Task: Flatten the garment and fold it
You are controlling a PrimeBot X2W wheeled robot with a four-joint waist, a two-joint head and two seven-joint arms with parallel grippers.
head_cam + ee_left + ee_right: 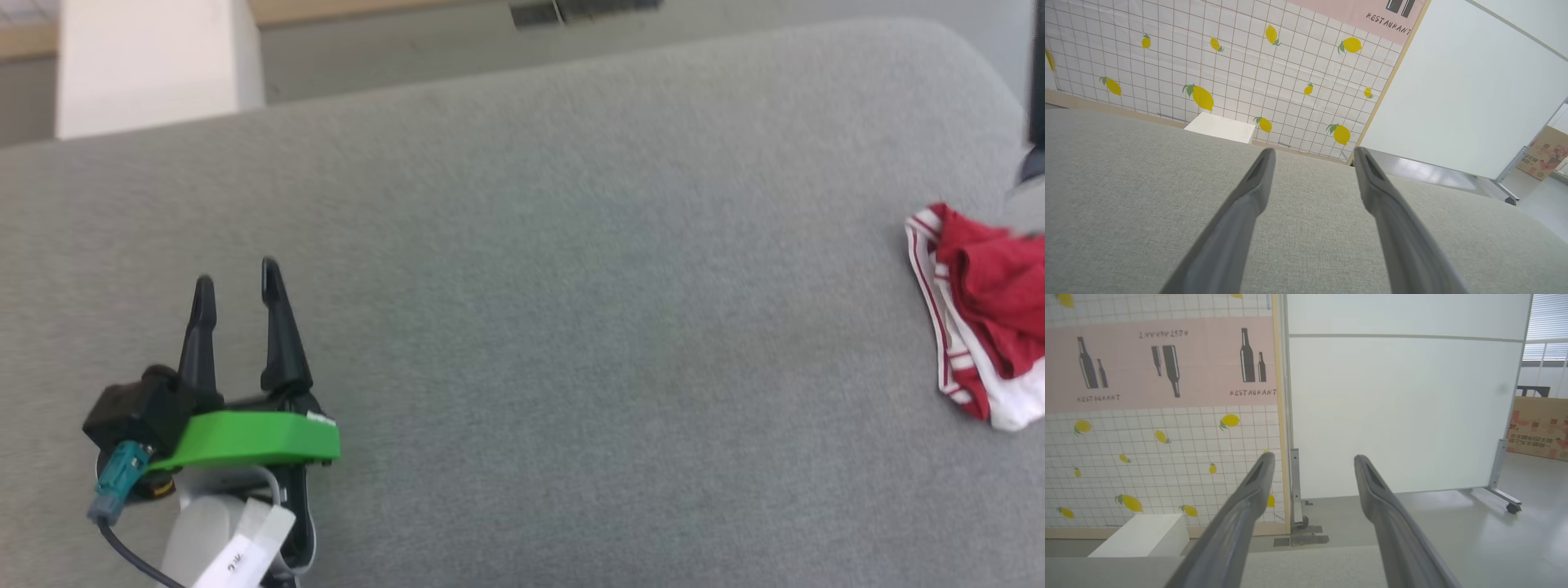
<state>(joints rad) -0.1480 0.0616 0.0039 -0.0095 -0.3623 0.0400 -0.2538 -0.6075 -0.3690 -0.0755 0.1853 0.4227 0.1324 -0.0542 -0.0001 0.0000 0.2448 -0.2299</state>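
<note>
Lettering (pixel 1252 392) "RESTAURANT" on pink banner (pixel 1159 363); left claw (pixel 237 278) and right claw (pixel 1312 459) wide, empty; garment (pixel 980 310) bunched.

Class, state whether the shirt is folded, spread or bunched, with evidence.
Bunched: the shirt lies in a crumpled red heap, its striped trim curling, nothing laid flat.

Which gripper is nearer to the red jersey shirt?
Probably the right, though unsure. The left gripper sits far to the left of the red jersey shirt, across the grey fabric surface. The right gripper points at a white partition; its distance cannot be judged.
</note>
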